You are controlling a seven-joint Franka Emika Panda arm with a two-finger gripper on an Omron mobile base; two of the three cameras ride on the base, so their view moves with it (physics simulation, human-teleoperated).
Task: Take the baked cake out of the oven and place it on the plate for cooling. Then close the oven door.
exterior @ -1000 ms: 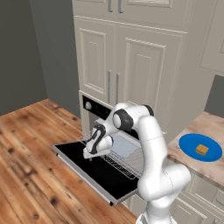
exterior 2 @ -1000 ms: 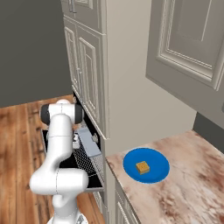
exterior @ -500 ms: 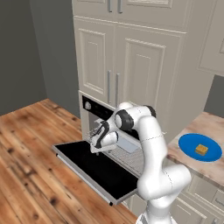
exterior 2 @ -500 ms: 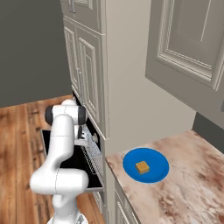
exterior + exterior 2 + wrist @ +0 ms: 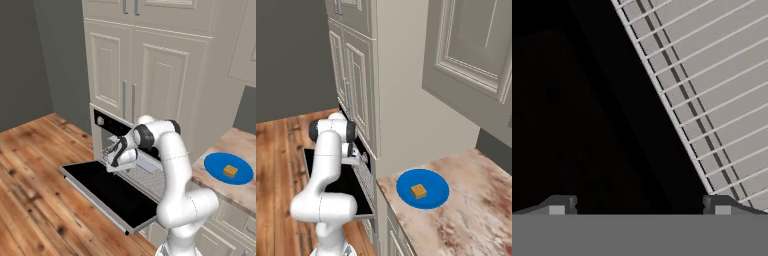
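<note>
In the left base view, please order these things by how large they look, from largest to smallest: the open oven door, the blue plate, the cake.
1. The oven door, open and lying flat, looks by far the largest.
2. The plate on the counter is clearly smaller.
3. The cake, on the plate, is the smallest.

The door is nearer the camera, but the order is plain.

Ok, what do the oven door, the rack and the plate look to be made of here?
The oven door: glossy black panel, glass by the look, with a silver metal-like edge. The rack: thin parallel pale bars, probably metal wire. The plate: flat, uniform bright blue and matte, which could be ceramic or plastic; the render leaves that open.
</note>
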